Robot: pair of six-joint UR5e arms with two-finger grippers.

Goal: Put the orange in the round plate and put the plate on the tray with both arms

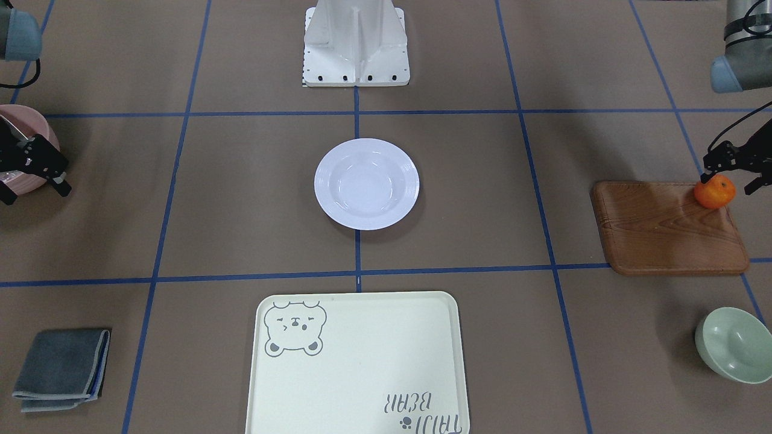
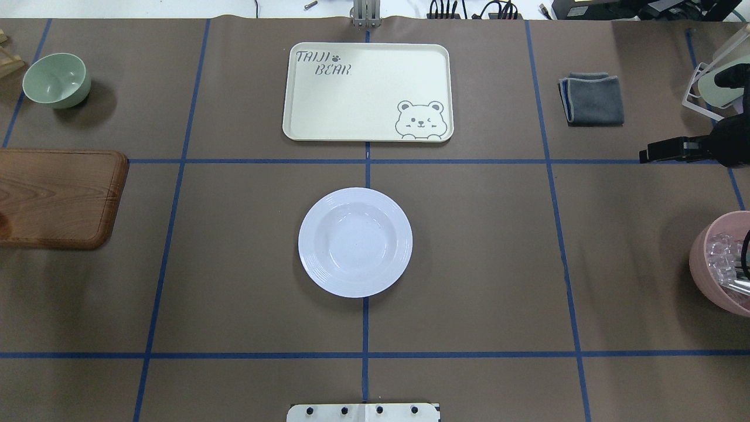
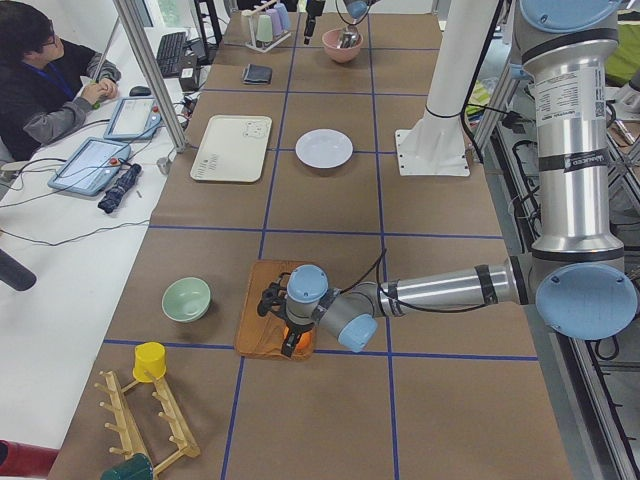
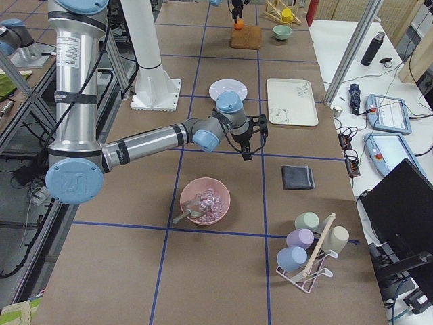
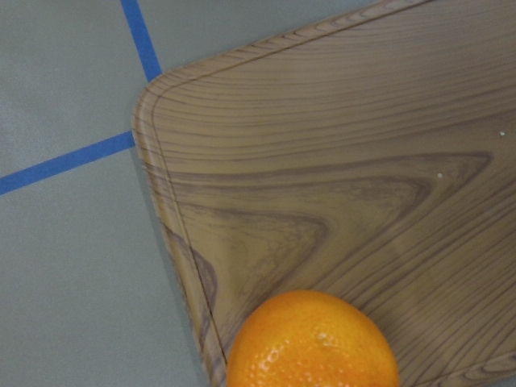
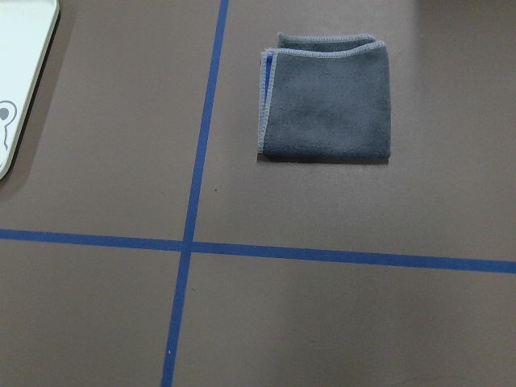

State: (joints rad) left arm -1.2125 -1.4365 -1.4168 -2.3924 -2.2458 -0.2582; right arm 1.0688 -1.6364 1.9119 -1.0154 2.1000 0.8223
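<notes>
The orange sits on the near corner of a brown wooden board, and it fills the bottom edge of the left wrist view. My left gripper hovers just over the orange, open, with one fingertip beside the fruit's top. The white round plate lies empty at the table's middle. Beyond it the cream bear tray lies empty. My right gripper hangs open above the table by the pink bowl, holding nothing.
A pale green bowl stands beyond the board. A pink bowl with clear pieces is at the right edge, and a folded grey cloth lies right of the tray. A person sits at a side desk.
</notes>
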